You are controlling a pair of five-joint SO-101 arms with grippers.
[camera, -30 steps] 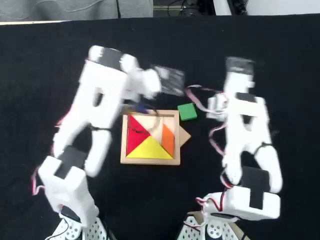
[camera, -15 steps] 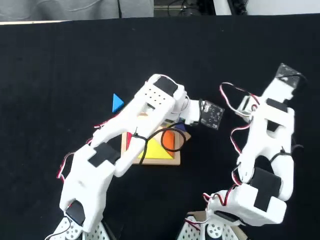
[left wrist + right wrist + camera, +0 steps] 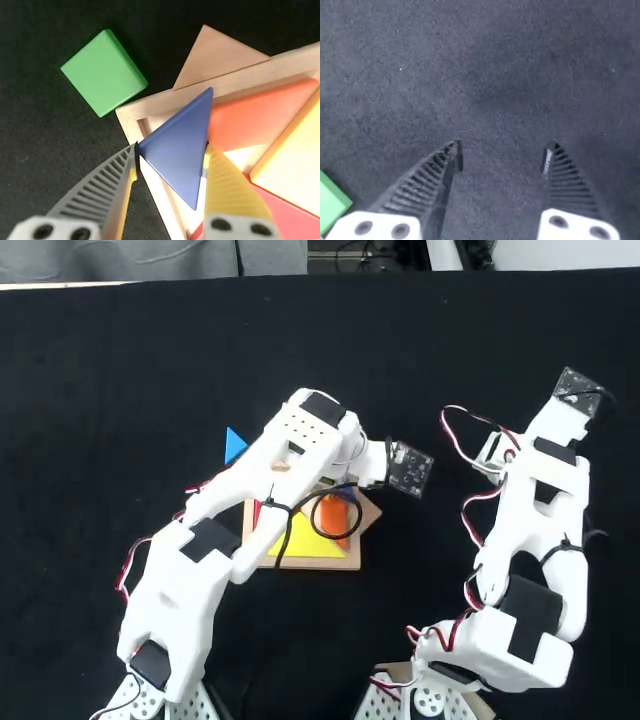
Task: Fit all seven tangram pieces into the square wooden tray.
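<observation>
Left gripper [image 3: 170, 150]: grips blue triangle [image 3: 180, 135] over tray [image 3: 235, 80] corner, centre frame, seemingly to seat it.
Right gripper [image 3: 502, 152]: fingers apart above bare cloth [image 3: 470, 60], out of the way.

It looks like a robotics lab: a black-draped tabletop [image 3: 90, 360] carries two white arms [image 3: 205, 565] with exposed wiring [image 3: 470, 430].

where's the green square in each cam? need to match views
High view: hidden under the left arm.
Left wrist view: green square on the black cloth, just off the tray corner.
Right wrist view: green sliver at frame edge, beside the right gripper.
Landmark: bare-wood triangle outside the tray, high and left wrist views.
</observation>
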